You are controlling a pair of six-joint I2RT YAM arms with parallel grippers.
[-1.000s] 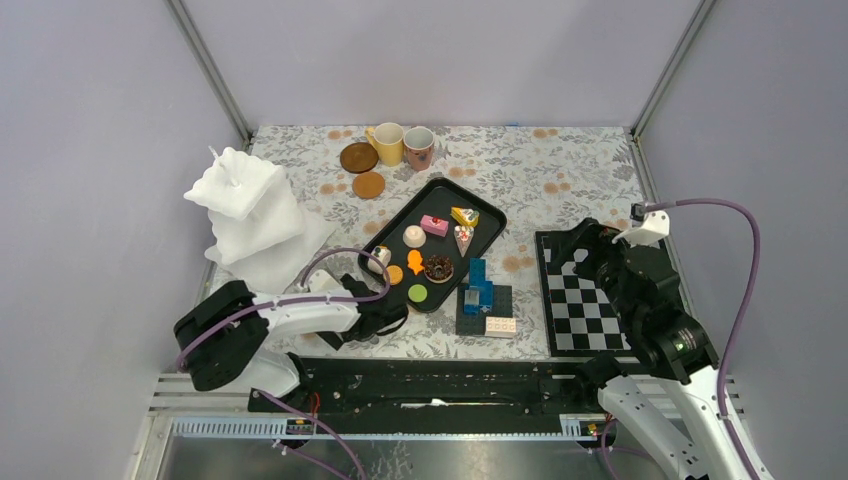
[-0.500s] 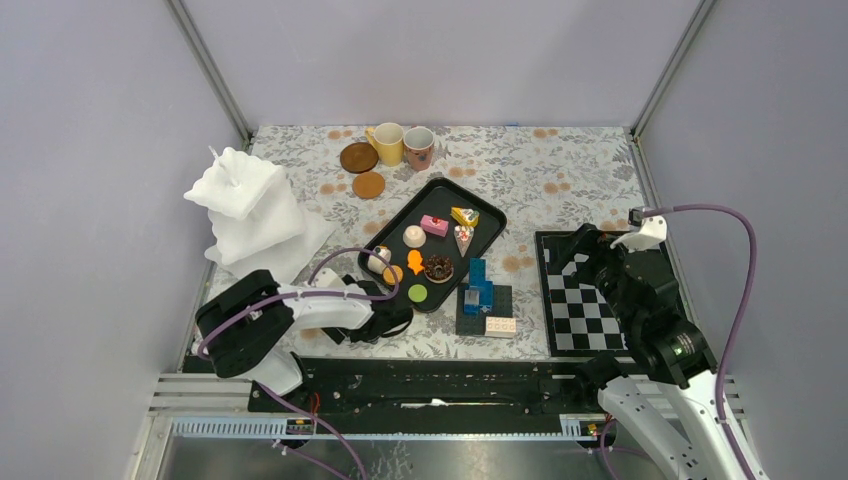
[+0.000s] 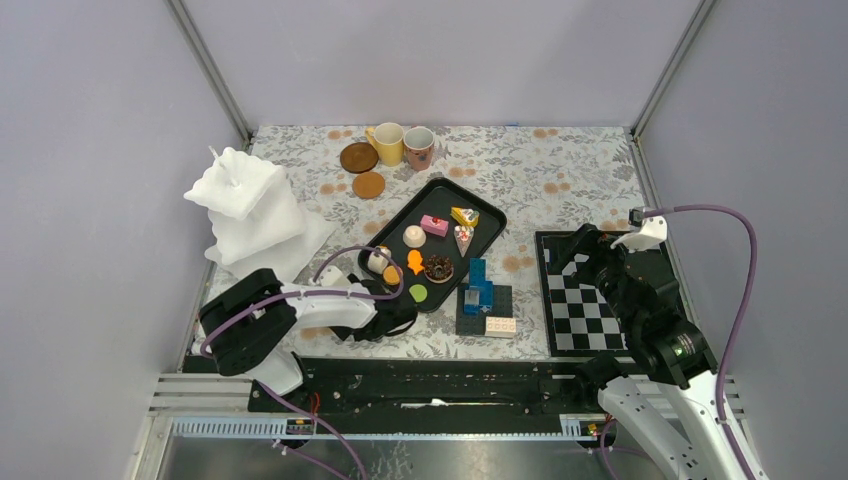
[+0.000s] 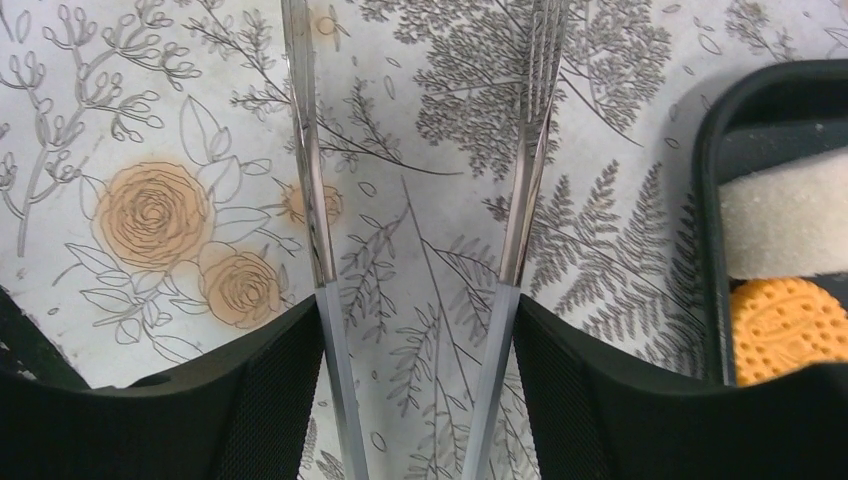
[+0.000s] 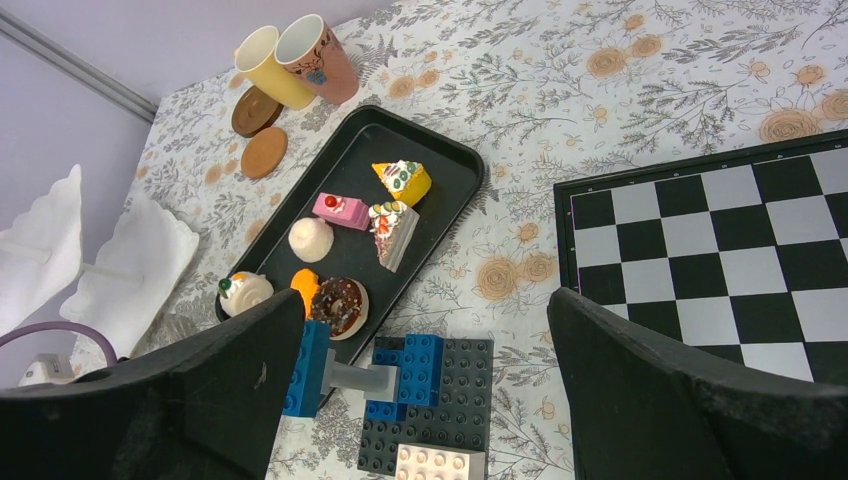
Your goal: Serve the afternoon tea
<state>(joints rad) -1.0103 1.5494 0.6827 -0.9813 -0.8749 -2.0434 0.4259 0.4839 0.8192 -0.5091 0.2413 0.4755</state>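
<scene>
A black tray (image 3: pixel 490 215) holds the small toy cakes (image 3: pixel 434 225), a donut (image 3: pixel 438 268), an orange cookie (image 3: pixel 392 274) and a green cookie (image 3: pixel 418 293). The yellow mug (image 3: pixel 388 143), patterned mug (image 3: pixel 419 147) and two brown coasters (image 3: pixel 358 157) stand at the back. My left gripper (image 3: pixel 392 308) lies low at the tray's near-left corner. In the left wrist view this gripper (image 4: pixel 418 330) is closing on metal tongs (image 4: pixel 310 200), whose blades point over the cloth; the tray rim (image 4: pixel 705 200) and orange cookie (image 4: pixel 785 330) are at the right. My right gripper (image 3: pixel 585 250) hovers open and empty.
A blue and black brick stack (image 3: pixel 482 295) sits beside the tray's near-right edge, seen between the right fingers (image 5: pixel 230 380). A chessboard (image 3: pixel 590 295) lies at the right. A white tiered serving stand fills the left side. Walls enclose the table.
My left gripper's fingers have come in against the tongs' arms, and the left arm has shifted a little towards the tray. The right arm has barely moved.
</scene>
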